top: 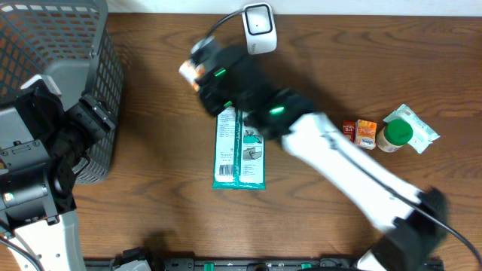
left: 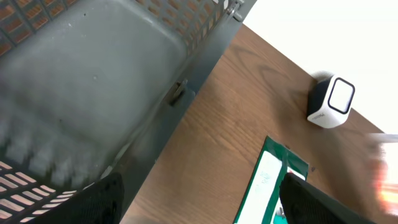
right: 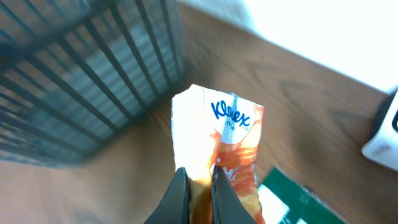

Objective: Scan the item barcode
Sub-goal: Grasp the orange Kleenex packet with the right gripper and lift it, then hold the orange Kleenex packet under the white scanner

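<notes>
Kleenex pack (right: 217, 134) between right jaws

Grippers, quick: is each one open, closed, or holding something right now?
Left gripper: open, holding nothing.
Right gripper: closed on the Kleenex tissue pack.

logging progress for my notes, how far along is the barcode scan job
Done: the right gripper is shut on the orange and white Kleenex tissue packet, held up. In hand: it hangs near the white box-shaped scanner. Left: the scan itself doesn't show; the flat green packet lies on the brown wooden table.
</notes>
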